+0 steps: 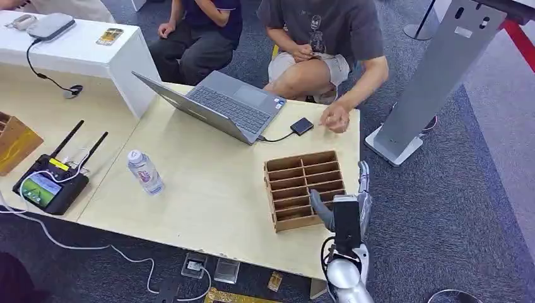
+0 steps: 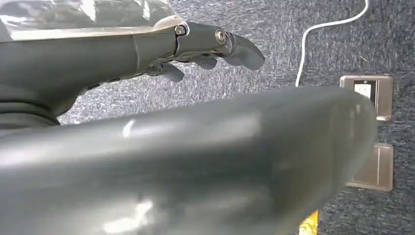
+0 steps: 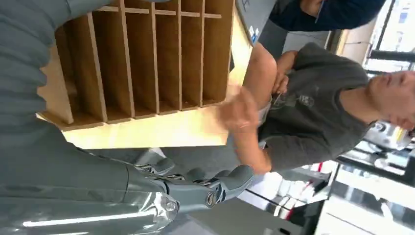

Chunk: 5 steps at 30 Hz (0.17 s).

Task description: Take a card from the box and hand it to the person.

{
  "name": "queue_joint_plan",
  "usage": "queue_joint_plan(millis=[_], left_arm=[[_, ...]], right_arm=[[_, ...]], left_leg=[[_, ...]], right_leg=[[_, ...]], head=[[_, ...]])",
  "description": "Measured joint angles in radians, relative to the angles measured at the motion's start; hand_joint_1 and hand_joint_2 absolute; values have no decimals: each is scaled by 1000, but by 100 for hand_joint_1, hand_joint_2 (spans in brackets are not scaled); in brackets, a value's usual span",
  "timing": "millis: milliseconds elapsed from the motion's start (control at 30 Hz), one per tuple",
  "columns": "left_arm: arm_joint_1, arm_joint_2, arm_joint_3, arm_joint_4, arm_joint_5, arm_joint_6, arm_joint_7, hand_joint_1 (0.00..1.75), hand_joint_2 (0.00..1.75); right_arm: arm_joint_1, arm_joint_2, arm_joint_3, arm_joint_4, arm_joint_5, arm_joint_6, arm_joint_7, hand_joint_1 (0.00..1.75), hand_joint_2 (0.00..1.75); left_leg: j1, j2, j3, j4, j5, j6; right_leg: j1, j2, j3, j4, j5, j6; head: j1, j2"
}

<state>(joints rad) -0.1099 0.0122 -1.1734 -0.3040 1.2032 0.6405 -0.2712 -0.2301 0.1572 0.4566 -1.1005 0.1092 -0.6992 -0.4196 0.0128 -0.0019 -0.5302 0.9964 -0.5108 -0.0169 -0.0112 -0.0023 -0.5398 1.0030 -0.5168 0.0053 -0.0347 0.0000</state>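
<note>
Nearest you, at the table's front right corner, your right hand (image 1: 354,205) stands beside the box (image 1: 305,189), fingers stretched out toward the far edge and spread, holding nothing. In the right wrist view the fingers (image 3: 195,185) reach straight out past the box's side wall (image 3: 147,63) with nothing between them.

Going left to right along the table (image 1: 208,196): a water bottle (image 1: 145,172) stands near the left edge, an open laptop (image 1: 217,104) sits at the far edge, then comes the box near the right edge, with your hand just off its right side.

What matters for the coming move: the box lies to the left of your right hand, very close, its thumb reaching over the front right slots. Its slots run crosswise in two columns, stacked from the front edge toward the far edge. I cannot make out a card in any slot; they look empty from above, so check before you reach in.

Your right hand is clearly the nearer one. Your left hand (image 2: 205,49) hangs over the carpet with its fingers loosely curled and nothing in it.

Beyond the box, the person's hand (image 1: 335,117) rests at the far right corner, straight ahead of your right hand, so the handover would probably run forward along that edge.
</note>
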Motion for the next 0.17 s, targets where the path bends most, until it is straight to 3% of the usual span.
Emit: queue_joint_plan(millis=[167], left_arm=[[0,0,0,0,0,-1,0,0,0]], right_arm=[[9,-11,-16,-23,-107,0,-8,0,175]], left_leg=[[0,0,0,0,0,0]], right_leg=[[0,0,0,0,0,0]], head=[[0,0]])
